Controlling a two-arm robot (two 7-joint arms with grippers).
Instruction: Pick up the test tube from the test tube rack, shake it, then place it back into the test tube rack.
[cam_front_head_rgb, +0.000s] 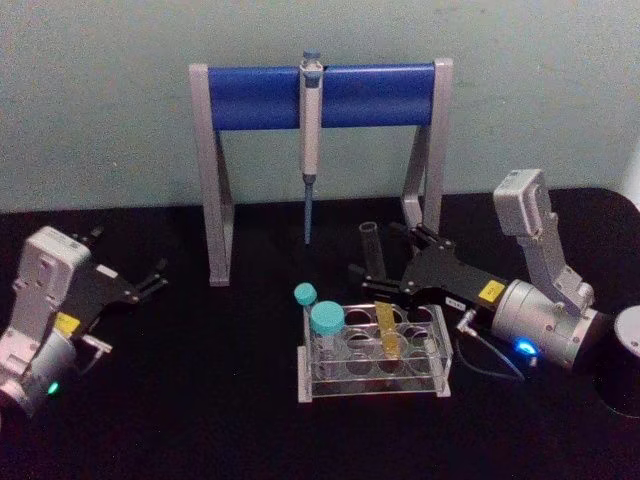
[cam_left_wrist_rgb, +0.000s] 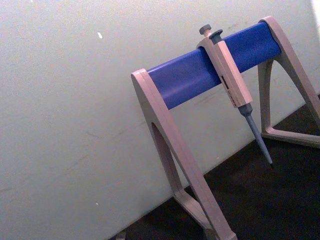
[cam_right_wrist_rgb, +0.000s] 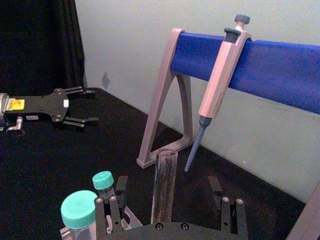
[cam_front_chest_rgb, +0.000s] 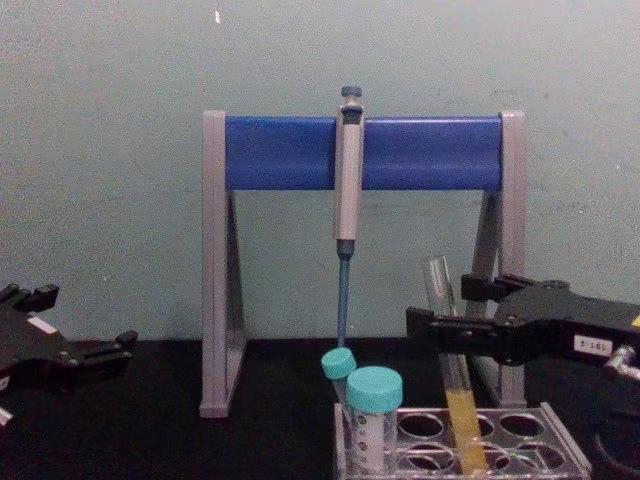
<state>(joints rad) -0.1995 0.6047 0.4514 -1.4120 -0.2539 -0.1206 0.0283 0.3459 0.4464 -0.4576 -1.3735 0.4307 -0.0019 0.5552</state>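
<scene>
- A small clear plastic test tube rack (cam_front_head_rgb: 372, 388) sits on the black table (cam_front_head_rgb: 200, 400), with teal-capped tubes (cam_front_head_rgb: 326, 320) at its left end.
- The long clear glass test tube (cam_front_chest_rgb: 462, 410), yellow liquid in its lower part, stands tilted in a rack hole.
- The right gripper (cam_front_head_rgb: 378, 258) straddles the tube's upper part, fingers apart and not clamping.
- The left gripper (cam_front_head_rgb: 155, 278) rests well to the left, fingers spread.
- Behind, a grey-and-blue stand (cam_front_head_rgb: 250, 95) holds a pipette (cam_front_head_rgb: 311, 140).

Lab bench, pipette (cam_front_head_rgb: 310, 140) on stand (cam_front_head_rgb: 215, 180), test tube rack (cam_front_head_rgb: 375, 350), black tabletop (cam_front_head_rgb: 200, 400)

Head cam above, chest cam low, shared stand (cam_front_head_rgb: 250, 97)
</scene>
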